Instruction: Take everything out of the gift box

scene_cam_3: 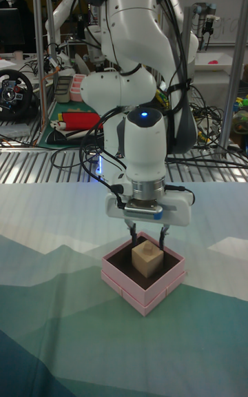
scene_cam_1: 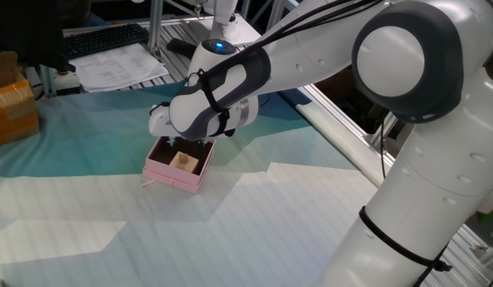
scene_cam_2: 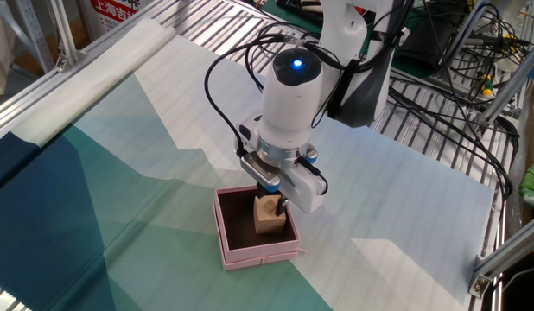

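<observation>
The pale-pink gift box [scene_cam_1: 171,177] [scene_cam_2: 259,252] [scene_cam_3: 142,296] sits on the teal and white cloth, its dark inside showing. A light-tan cube [scene_cam_1: 183,163] [scene_cam_2: 268,219] [scene_cam_3: 147,260] stands inside it, toward the box's near side. A tiny tan piece seems to rest on the cube's top [scene_cam_3: 145,246]; it is too small to be sure. My gripper [scene_cam_1: 183,147] [scene_cam_2: 274,197] [scene_cam_3: 146,235] hangs straight above the cube, open, with one finger on each side of the cube's top and nothing held.
An orange-brown taped carton [scene_cam_1: 10,108] stands at the far left edge. Papers [scene_cam_1: 119,65] and a keyboard [scene_cam_1: 103,38] lie behind the cloth. Metal rails [scene_cam_2: 440,112] border the table, and a rolled cloth edge [scene_cam_1: 342,131] runs along the right.
</observation>
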### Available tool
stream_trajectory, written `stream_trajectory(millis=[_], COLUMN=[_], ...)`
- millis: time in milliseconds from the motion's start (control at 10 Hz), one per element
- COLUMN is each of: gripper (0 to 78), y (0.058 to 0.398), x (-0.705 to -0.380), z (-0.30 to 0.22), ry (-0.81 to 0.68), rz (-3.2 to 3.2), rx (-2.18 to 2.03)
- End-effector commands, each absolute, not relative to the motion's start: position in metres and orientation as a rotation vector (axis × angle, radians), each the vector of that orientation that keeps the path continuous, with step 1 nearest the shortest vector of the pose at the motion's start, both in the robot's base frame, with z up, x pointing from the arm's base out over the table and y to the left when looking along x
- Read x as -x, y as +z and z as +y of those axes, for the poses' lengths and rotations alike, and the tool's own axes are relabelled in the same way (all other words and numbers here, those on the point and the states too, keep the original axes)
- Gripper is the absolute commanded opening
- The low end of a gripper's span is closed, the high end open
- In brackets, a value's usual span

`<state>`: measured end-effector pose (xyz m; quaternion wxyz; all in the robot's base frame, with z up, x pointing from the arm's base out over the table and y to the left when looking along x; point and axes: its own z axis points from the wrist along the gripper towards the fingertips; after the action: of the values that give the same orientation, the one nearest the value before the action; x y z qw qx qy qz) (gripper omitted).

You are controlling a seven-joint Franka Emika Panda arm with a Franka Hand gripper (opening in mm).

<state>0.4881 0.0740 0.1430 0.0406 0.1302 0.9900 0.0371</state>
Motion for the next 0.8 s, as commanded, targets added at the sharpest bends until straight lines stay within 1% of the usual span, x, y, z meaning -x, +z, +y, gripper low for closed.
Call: stream_trajectory(millis=[100, 500, 600, 800], gripper=[77.5, 77.5, 77.5, 77.5], y=[0.1439, 0.1439, 0.1374, 0.1373], x=[-0.4889, -0.4889, -0.4886, -0.4885], z=[0.0739, 0.0739, 0.0742, 0.0743], ry=[0.105, 0.105, 0.118, 0.12], rz=[3.027, 3.027, 3.03, 3.03], rx=[-0.42, -0.42, -0.429, -0.433])
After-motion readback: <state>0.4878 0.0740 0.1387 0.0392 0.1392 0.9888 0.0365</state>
